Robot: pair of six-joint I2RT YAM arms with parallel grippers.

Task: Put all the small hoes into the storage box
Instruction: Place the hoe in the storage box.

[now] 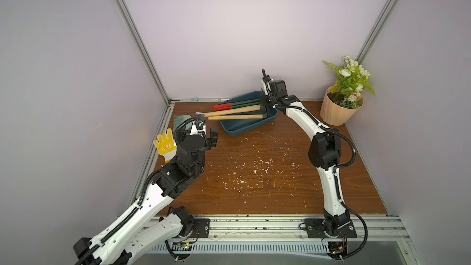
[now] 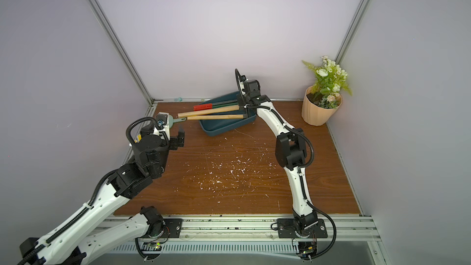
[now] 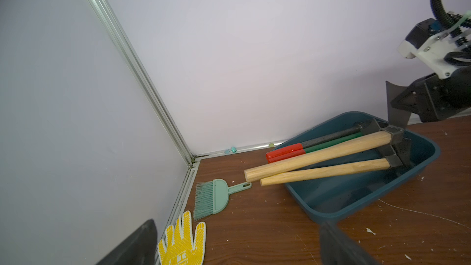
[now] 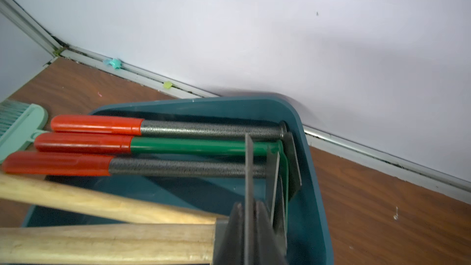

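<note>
Your right pincer [image 4: 248, 210] is clenched on the upright blade of the small hoe [image 3: 318, 156], holding its head over the end of the storage box [image 1: 248, 128] nearest your right arm. The hoe's wooden handle runs away from that pincer toward your left arm, jutting past the box rim above four other tools. Your left pincer [image 3: 238, 223] hangs released, well apart. Below is a scratched brown surface [image 1: 254, 187]; around it are pale lilac walls, with potted flowers [image 1: 341, 108] in the corner.
</note>
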